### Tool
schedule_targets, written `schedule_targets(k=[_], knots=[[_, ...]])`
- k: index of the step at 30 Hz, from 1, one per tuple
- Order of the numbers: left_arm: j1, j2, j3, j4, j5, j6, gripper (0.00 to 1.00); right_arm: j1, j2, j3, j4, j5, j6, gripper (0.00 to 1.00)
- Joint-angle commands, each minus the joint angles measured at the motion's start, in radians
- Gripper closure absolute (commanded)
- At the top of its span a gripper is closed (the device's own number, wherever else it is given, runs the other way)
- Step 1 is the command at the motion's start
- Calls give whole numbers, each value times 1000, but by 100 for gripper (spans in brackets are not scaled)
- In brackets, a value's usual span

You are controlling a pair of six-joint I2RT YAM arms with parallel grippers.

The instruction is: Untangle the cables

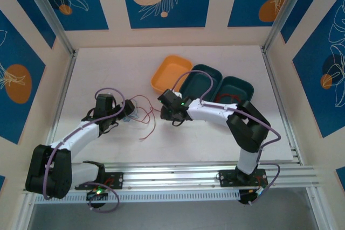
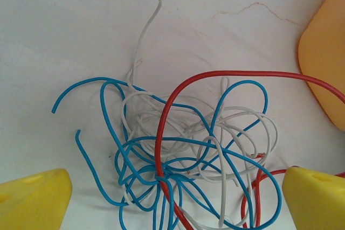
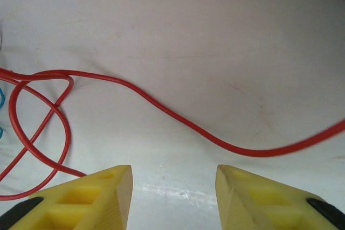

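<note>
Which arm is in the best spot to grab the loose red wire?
Probably right. The right claw hangs open beside a free stretch of red wire, nothing tangled there. The left claw is open over the blue, white and red knot.

The cables (image 2: 160,176) have a smooth, slightly shiny plastic skin. The table (image 2: 81,36) is white and dull, with thin cracks and scuffs. The fingers (image 3: 102,195) of the right gripper (image 3: 173,179) are dull yellow plastic. The orange tray (image 2: 329,47) is smooth plastic. The near rail (image 1: 178,173) is ridged metal.
</note>
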Motion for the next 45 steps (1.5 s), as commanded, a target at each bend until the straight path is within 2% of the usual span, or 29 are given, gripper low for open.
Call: schedule_targets(k=[1,6,23,26,30,34,36,39,45], knots=[[6,-10,-4,4,21,6,0,4,-63,-25,-2,47,24,55],[6,-4,-2,9,26,6,0,4,-95,-72,-14,78,53,53],[8,-15,-6,2,38,13,0,-104,28,-48,125,-10,94,49],[8,-20,0,2,49,19,0,-112,43,-38,140,-11,80,59],[6,-47,24,12,101,25,0,-109,52,-26,134,-19,51,83],[6,-80,72,8,134,18,0,-94,35,-39,133,-27,27,100],[2,-81,96,4,149,10,0,-78,15,-48,131,-24,10,100],[-19,-62,112,38,174,-25,6,-39,-32,-57,121,-5,-21,100],[-105,49,121,154,194,-87,15,48,-155,-65,126,47,-113,100]])
